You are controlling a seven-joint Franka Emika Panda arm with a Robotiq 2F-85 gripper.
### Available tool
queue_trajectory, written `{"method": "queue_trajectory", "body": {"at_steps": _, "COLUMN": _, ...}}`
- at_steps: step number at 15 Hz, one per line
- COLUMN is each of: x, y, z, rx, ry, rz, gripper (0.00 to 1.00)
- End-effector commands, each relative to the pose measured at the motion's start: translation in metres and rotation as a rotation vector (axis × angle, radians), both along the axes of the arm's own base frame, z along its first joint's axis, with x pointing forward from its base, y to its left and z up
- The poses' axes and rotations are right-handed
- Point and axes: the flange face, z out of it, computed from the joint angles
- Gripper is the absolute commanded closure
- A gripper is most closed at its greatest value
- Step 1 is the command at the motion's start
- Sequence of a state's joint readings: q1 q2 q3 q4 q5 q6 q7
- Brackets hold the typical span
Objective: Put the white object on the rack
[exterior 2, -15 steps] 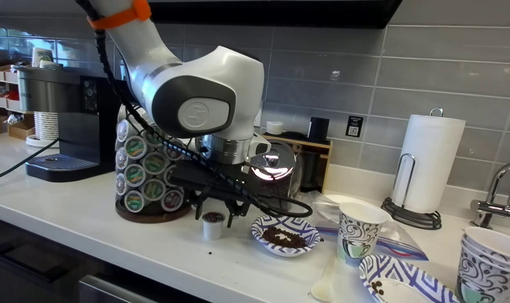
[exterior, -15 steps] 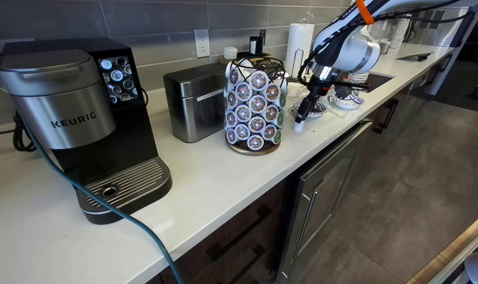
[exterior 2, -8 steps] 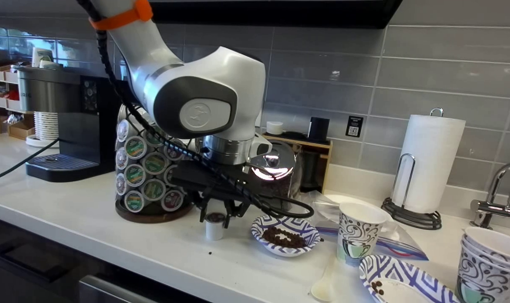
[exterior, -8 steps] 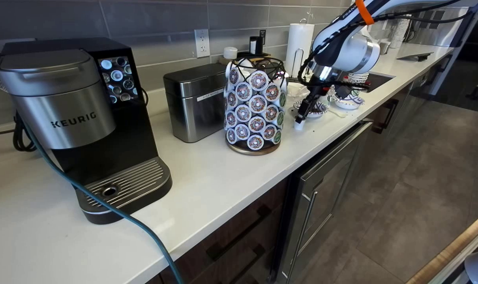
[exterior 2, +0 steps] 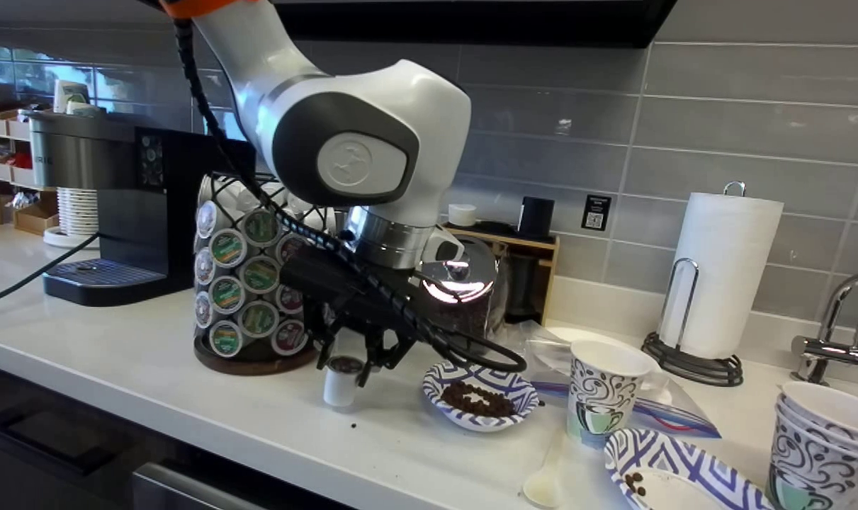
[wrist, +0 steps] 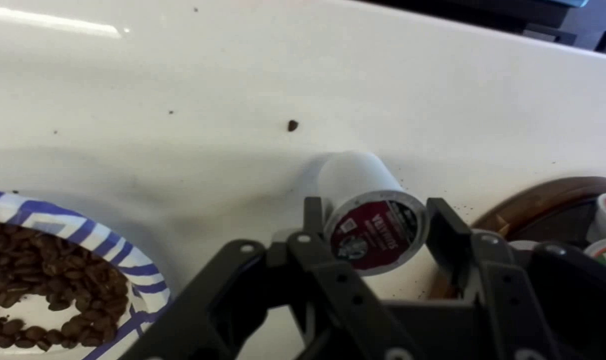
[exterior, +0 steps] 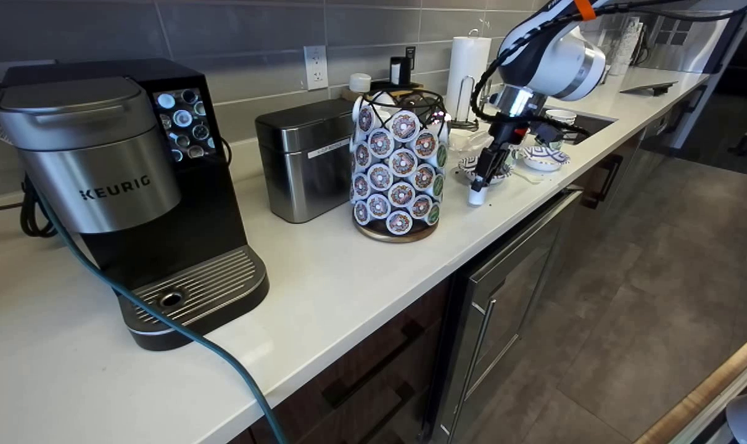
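The white object is a small white coffee pod (exterior: 477,197) with a dark red lid, seen in both exterior views (exterior 2: 340,389). My gripper (wrist: 372,222) is shut on it, one finger on each side just at the lid rim. The pod (wrist: 358,175) is tilted, lid towards the wrist camera. It is at or just above the counter; I cannot tell which. The rack (exterior: 401,163) is an upright dark wire carousel lined with round pods on a wooden base. In an exterior view the rack (exterior 2: 258,276) stands left of my gripper; its base (wrist: 523,210) shows at right in the wrist view.
A patterned bowl of coffee beans (exterior 2: 436,404) sits beside the gripper. A paper cup (exterior 2: 602,386), a spoon (exterior 2: 542,489) and a plate (exterior 2: 620,453) stand further right. A metal box (exterior: 311,172) is behind the rack, and a Keurig machine (exterior: 102,185) beyond. The counter's front edge (exterior 2: 209,443) is near.
The gripper was open around the upright pod, then shut on it. Since then the arm has shifted and tilted, carrying the pod slightly towards the counter's front edge and tilting it.
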State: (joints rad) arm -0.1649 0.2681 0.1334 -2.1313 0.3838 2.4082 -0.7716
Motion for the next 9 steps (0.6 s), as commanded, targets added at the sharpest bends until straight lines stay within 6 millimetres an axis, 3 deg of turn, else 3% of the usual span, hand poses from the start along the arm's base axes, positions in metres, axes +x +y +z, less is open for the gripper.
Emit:
{"method": "queue_trajectory", "body": {"at_steps": 1, "x": -0.019, "y": -0.012, "z": 0.028, "rx": 0.091, "ry": 0.065, "rz": -0.043, "gripper": 0.72}}
{"method": "queue_trajectory", "body": {"at_steps": 9, "x": -0.05, "y": -0.044, "z": 0.071, "rx": 0.357, "ry": 0.196, "rz": -0.21, "gripper": 0.72}}
